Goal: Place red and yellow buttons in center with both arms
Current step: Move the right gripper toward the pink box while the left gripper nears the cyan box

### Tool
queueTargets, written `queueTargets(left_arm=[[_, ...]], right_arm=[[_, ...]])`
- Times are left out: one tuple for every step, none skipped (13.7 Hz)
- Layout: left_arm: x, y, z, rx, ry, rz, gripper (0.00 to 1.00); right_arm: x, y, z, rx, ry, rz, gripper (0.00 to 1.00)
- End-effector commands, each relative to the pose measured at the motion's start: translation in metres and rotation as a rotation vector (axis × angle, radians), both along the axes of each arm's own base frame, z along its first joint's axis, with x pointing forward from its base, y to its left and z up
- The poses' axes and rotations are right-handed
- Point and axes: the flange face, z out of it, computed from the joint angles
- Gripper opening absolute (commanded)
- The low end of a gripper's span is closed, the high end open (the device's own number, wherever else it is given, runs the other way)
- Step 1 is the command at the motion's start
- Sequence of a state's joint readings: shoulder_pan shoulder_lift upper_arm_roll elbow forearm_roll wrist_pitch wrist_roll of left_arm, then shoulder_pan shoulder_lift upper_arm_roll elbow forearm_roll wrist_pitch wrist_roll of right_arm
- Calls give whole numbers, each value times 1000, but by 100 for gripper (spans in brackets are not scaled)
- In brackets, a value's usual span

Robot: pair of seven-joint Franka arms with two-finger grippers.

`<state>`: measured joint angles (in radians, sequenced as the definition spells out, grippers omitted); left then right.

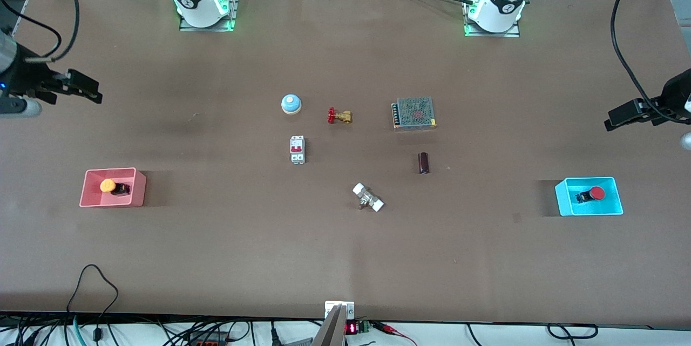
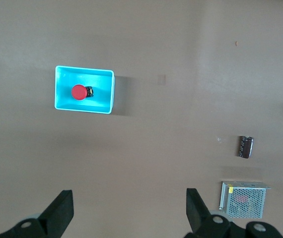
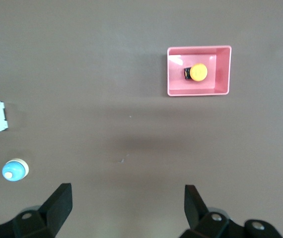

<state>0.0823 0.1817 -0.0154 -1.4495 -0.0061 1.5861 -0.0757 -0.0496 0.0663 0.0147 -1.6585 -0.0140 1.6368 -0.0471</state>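
Note:
The orange-yellow button (image 1: 110,186) lies in the pink tray (image 1: 89,197) at the right arm's end; the right wrist view also shows it (image 3: 197,72). The red button (image 1: 595,193) lies in the cyan tray (image 1: 564,203) at the left arm's end; the left wrist view also shows it (image 2: 79,92). The brown table centre (image 1: 359,157) holds other parts. My right gripper (image 1: 92,91) is open and empty, up over bare table apart from the pink tray; it shows in its wrist view (image 3: 128,196). My left gripper (image 1: 609,121) is open and empty, over bare table apart from the cyan tray (image 2: 130,198).
Around the centre lie a blue dome bell (image 1: 291,103), a brass valve with a red handwheel (image 1: 339,116), a white circuit breaker (image 1: 297,149), a mesh-topped power supply (image 1: 414,113), a dark cylinder (image 1: 424,162) and a white fitting (image 1: 367,197).

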Motion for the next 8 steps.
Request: queueTargets(left_arm=[[24,10,-48,15,66,7,100],[34,17,-78,51,107,2,100],[43,23,-87,119,74,-11,100],[46,26,-96,138,69,-16,100],[48,36,-106,124,77,0,100],[50,52,-121,120,94,19,100],[57,59,-145,115,98,24,100],[62,66,-155,116,87,29,100]], right_arm=[[14,-22,-35,-1,47,-14,100],[21,-23,-47,-2,48,-2,100],[28,-25,-58,-2,36,0,100],[34,-32,-72,-3,25,-8,100],[42,-41,-88,-3,14,-5,100],[50,-52,-102,-3,-5,23,100],[59,-59,-119,-3,-32,46,100],[63,-69,-133,-10,-50,53,100]])
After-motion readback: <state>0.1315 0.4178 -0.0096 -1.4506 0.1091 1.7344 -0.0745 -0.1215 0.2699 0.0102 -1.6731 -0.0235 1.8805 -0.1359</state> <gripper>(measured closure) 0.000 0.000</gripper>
